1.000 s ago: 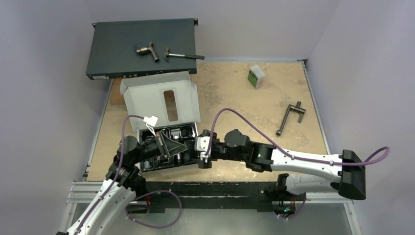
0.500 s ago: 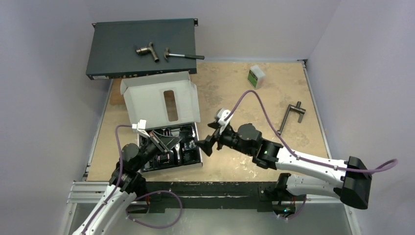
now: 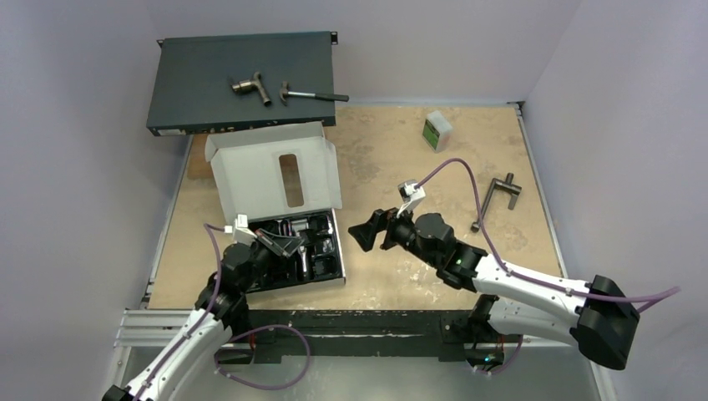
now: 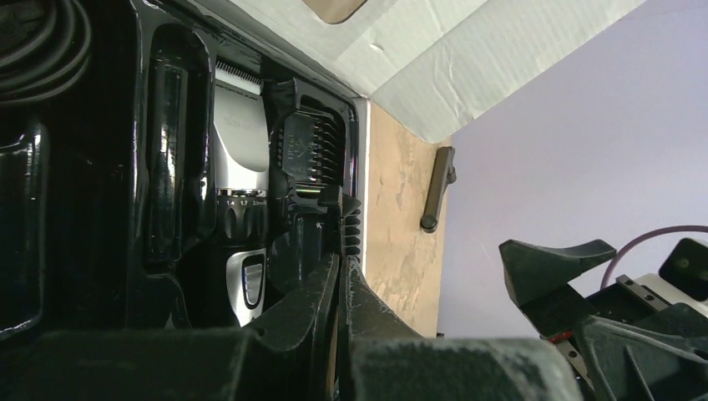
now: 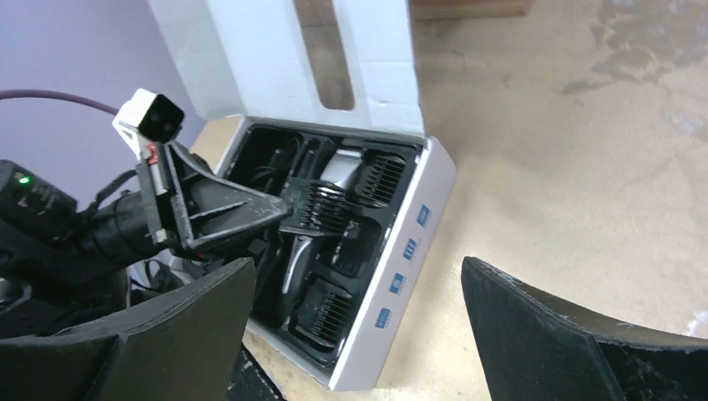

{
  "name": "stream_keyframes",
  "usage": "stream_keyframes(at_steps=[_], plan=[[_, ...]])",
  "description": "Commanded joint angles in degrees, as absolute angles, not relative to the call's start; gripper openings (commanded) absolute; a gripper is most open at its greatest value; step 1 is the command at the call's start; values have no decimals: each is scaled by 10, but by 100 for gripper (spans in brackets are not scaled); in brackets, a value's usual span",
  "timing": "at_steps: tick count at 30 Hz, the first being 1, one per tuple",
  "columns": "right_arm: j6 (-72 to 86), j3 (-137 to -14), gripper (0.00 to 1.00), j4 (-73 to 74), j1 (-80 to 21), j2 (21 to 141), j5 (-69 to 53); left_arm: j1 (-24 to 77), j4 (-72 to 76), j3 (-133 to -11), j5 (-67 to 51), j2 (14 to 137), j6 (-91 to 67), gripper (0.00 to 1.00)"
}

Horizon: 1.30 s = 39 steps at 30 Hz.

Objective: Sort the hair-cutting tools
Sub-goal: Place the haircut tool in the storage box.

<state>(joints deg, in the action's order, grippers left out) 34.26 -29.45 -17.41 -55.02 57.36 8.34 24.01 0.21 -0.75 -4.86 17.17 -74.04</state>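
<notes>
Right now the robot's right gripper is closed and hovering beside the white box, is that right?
No. The right gripper is open, not closed: the right wrist view shows its fingers spread wide apart. It does hover beside the white box.

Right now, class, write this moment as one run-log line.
left gripper: shut on black plastic comb attachment, above open white box | right gripper: open, empty, beside box

The comb pinched in the left hand is ribbed, matt black plastic. Beneath the hand, the tray is glossy black plastic and the clipper has brushed silver metal. Beyond it, the lid is matt white cardboard and the tabletop is rough, mottled board.
</notes>
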Motion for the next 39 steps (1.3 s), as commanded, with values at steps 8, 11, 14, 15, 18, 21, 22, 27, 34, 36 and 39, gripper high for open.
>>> stream_keyframes(at_steps=[8,11,14,15,18,21,22,27,34,36,39], plan=[[423,-262,81,-211,-506,644,21,239,154,0,-86,277,-758,0],[423,-266,75,-226,-497,673,-18,239,167,0,-101,301,-750,0],[430,-268,71,-256,-490,706,-62,239,167,-9,-120,329,-735,0],[430,-272,70,-264,-489,718,-75,239,165,-14,-128,339,-727,0],[432,-282,67,-285,-489,752,-108,239,152,-30,-142,362,-711,0],[426,-299,66,-287,-489,780,-127,239,138,-39,-144,372,-700,0],[421,-306,66,-284,-488,789,-130,239,138,-40,-142,373,-698,0],[412,-330,65,-285,-489,820,-139,239,140,-45,-143,383,-689,0],[403,-359,54,-279,-489,865,-146,239,158,-46,-146,406,-688,0],[400,-367,48,-276,-489,878,-146,239,162,-44,-146,406,-688,0],[394,-377,41,-265,-489,896,-145,239,159,-45,-141,404,-686,0]])
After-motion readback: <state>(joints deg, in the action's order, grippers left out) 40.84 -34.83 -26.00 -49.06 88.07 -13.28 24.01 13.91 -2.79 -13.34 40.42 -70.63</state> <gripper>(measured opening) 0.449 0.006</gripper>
